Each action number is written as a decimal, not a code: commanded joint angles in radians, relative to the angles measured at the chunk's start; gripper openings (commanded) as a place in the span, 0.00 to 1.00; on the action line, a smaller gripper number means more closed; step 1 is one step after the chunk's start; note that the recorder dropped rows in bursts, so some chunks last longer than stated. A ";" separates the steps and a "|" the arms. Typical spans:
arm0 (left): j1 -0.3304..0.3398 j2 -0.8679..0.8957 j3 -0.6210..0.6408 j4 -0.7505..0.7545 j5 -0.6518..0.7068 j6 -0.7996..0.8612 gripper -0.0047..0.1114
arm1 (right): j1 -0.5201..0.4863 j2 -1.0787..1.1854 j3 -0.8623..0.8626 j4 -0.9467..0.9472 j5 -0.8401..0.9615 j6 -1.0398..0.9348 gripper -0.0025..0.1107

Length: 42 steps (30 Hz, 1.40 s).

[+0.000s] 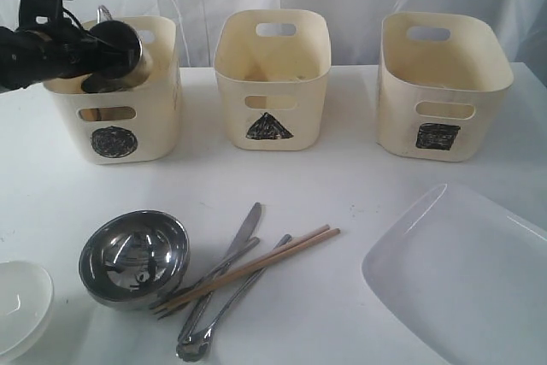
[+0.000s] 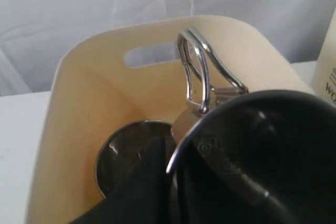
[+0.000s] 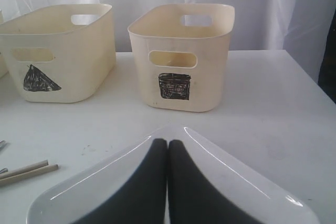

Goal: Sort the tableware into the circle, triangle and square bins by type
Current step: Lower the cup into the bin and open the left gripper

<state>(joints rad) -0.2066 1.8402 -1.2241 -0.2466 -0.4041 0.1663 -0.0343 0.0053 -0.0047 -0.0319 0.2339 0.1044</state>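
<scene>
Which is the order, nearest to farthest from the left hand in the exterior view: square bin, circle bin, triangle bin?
From the left hand, holding a mug:
1. Circle bin, on the left, right under the hand.
2. Triangle bin, in the middle of the row.
3. Square bin, at the far right.

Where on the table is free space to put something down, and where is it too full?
Free: the strip in front of the triangle bin and square bin; also the gap between chopsticks and large white plate. Crowded: front left, where steel bowl, cutlery and small white bowl lie close.
</scene>
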 commanded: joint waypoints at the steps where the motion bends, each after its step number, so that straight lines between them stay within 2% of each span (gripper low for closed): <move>1: -0.004 0.008 -0.023 0.015 0.031 -0.013 0.09 | 0.005 -0.005 0.005 -0.002 -0.003 0.003 0.02; 6: -0.004 0.008 -0.024 0.015 0.033 -0.015 0.31 | 0.005 -0.005 0.005 -0.002 -0.003 0.003 0.02; 11: -0.004 0.008 -0.024 0.015 0.033 -0.097 0.51 | 0.005 -0.005 0.005 -0.002 -0.003 0.003 0.02; 14: -0.004 0.008 -0.024 0.015 0.033 -0.125 0.55 | 0.005 -0.005 0.005 -0.002 -0.003 0.003 0.02; 24: -0.004 -0.080 -0.024 0.015 0.046 -0.141 0.55 | 0.005 -0.005 0.005 -0.002 -0.003 0.003 0.02; 27: -0.004 -0.139 -0.024 0.015 0.096 -0.138 0.55 | 0.005 -0.005 0.005 -0.002 -0.003 0.003 0.02; 32: -0.004 -0.256 -0.024 0.015 0.329 -0.053 0.55 | 0.005 -0.005 0.005 -0.002 -0.003 0.003 0.02; 42: -0.004 -0.404 -0.024 0.015 0.994 -0.053 0.55 | 0.005 -0.005 0.005 -0.002 -0.003 0.003 0.02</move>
<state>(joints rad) -0.2066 1.4583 -1.2414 -0.2337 0.3842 0.1097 -0.0343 0.0053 -0.0047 -0.0319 0.2339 0.1044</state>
